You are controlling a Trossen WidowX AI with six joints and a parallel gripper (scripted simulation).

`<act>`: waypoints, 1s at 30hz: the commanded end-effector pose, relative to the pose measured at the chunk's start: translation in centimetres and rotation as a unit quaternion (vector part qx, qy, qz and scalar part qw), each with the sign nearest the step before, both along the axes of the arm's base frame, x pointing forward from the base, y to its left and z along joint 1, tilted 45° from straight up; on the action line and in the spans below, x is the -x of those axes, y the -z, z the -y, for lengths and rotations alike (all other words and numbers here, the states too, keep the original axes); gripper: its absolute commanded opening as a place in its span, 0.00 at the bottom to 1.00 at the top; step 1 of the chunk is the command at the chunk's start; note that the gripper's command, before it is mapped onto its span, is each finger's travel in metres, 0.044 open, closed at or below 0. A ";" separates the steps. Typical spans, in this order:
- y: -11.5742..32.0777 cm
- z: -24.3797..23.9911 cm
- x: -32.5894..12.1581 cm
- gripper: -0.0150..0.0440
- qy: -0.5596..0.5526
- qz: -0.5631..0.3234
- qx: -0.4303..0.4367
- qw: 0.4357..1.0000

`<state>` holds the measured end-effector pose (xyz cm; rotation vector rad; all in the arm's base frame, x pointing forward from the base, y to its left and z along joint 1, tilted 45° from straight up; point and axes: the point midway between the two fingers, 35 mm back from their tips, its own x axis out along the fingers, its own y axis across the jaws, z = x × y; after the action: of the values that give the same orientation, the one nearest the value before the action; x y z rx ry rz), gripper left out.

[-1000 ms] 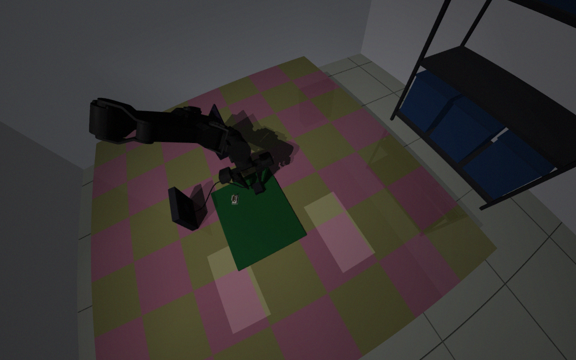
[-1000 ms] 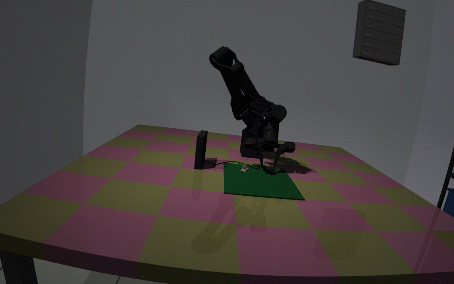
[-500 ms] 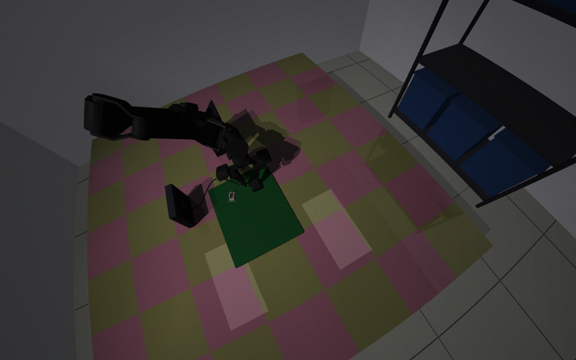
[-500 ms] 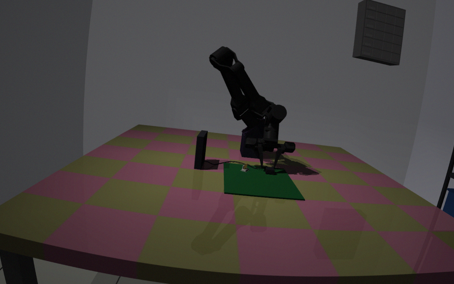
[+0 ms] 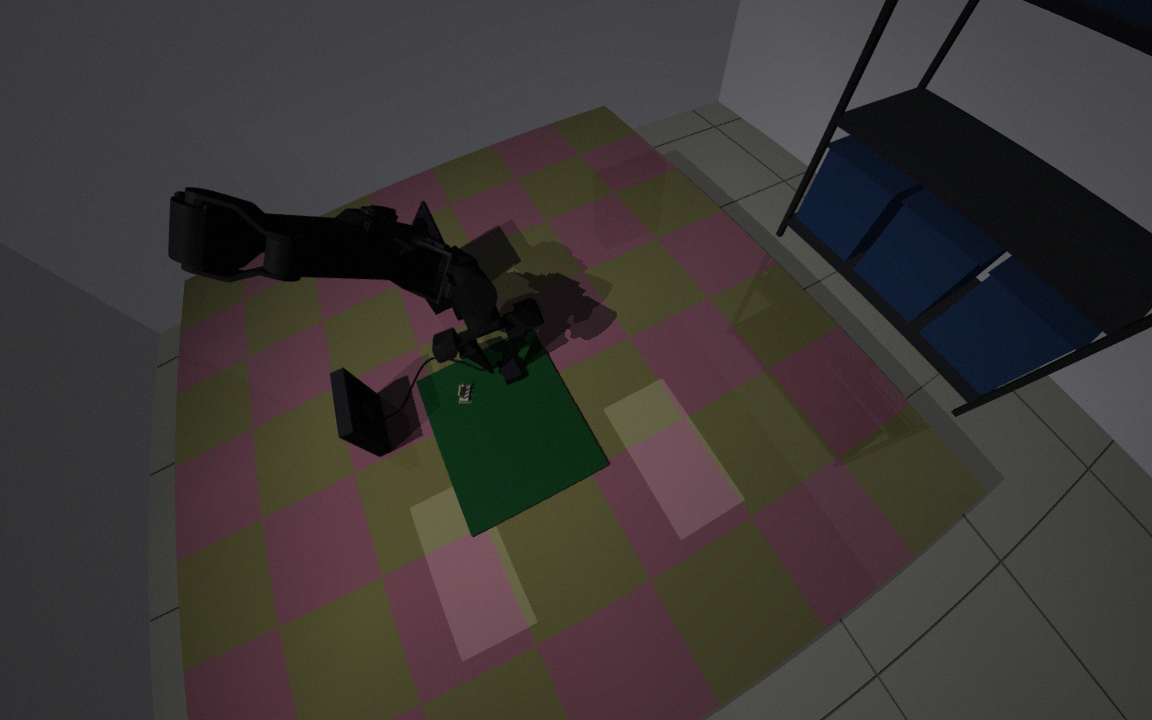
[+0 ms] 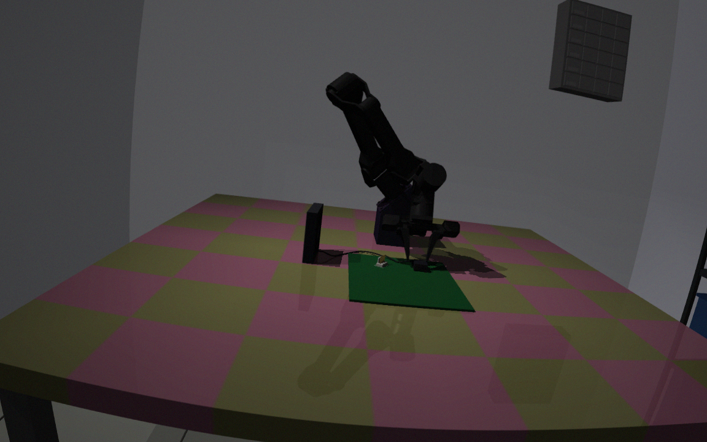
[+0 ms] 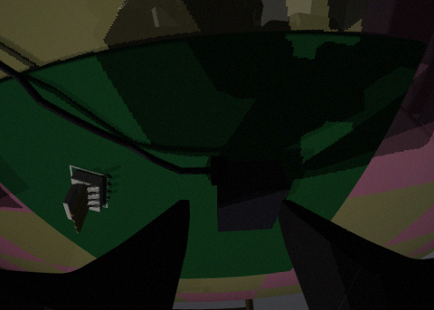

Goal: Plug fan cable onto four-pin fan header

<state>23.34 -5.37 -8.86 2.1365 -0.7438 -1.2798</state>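
The green board (image 5: pixel 526 456) (image 6: pixel 400 291) (image 7: pixel 235 260) lies flat on the checked table. The small white four-pin header (image 5: pixel 465 393) (image 6: pixel 380 264) (image 7: pixel 90 190) stands near its back left, its pins showing. The dark plug (image 5: pixel 514 372) (image 6: pixel 421 266) (image 7: pixel 250 211) is at the board's back right, off the header. The black cable (image 6: pixel 339 255) (image 7: pixel 104 134) runs from it to the upright dark fan (image 5: pixel 358 416) (image 6: pixel 312 233). My gripper (image 5: pixel 501 362) (image 6: pixel 417 260) (image 7: pixel 235 209) is open, tips low around the plug. A gap shows on the plug's left; contact on its right is unclear.
The fan stands left of the board, with the cable arching over the board's back left. A dark box stands behind the gripper. A shelf (image 5: pixel 1010 197) with blue bins stands beyond the table's right side. Arm shadows darken the board's back.
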 end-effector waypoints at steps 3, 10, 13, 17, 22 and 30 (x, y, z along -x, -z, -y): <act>0.5 0.9 1.0 0.61 0.011 -0.023 0.007 1.000; 0.5 0.9 1.0 0.61 0.011 -0.023 0.007 1.000; 0.1 -0.1 -0.1 0.60 0.002 -0.002 -0.002 1.000; 0.4 -0.5 -0.5 0.60 0.012 -0.016 -0.010 1.000; 0.6 -1.0 -1.0 0.60 0.026 -0.035 -0.019 0.999; 0.5 -1.9 -1.5 0.60 0.053 -0.064 -0.031 0.996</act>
<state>24.58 -3.94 -9.45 2.0697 -0.7694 -1.4593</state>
